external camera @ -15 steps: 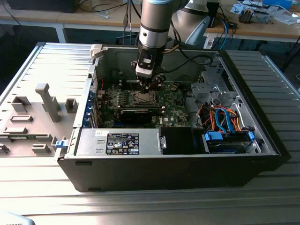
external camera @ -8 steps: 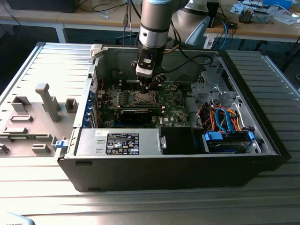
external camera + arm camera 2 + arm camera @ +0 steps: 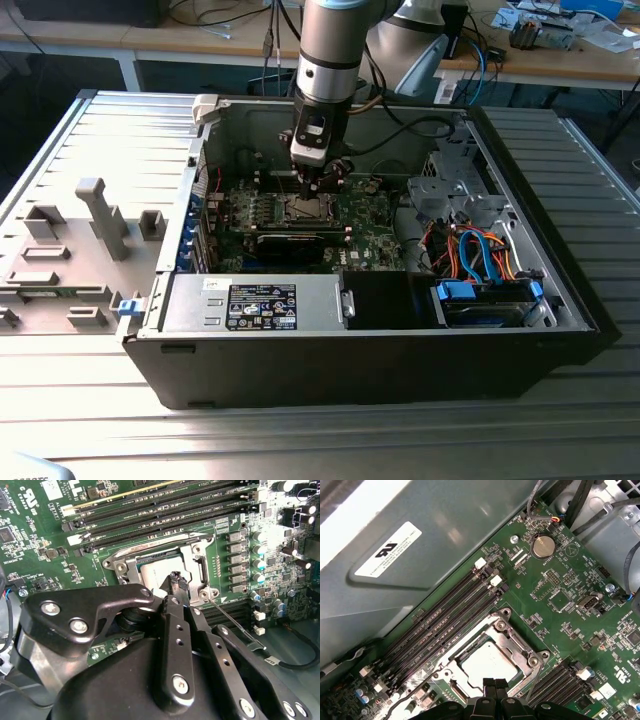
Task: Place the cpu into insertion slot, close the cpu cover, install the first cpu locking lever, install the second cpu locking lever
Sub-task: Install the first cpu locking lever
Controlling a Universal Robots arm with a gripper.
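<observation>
1. Chip (image 3: pixel 487 664): flat square with a silver-grey top. It sits level in the slot (image 3: pixel 464 656), edges parallel to the slot's.
2. Cover (image 3: pixel 516 639): thin silvery frame with a square window, folded down flat over the chip. The chip's top shows through the window.
3. Lever (image 3: pixel 235 622): thin wire rod slanting away from the cover's corner, hooked at its far end. I can't tell if it's latched.

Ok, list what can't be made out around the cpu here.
Second wrist view: the gripper hides the near part of the cpu and of the cpu cover.
First wrist view: the shut fingertips block their own contact point, so touch on the cpu is unclear.
Exterior view: the insertion slot is too small to tell whether the cover is down.
</observation>
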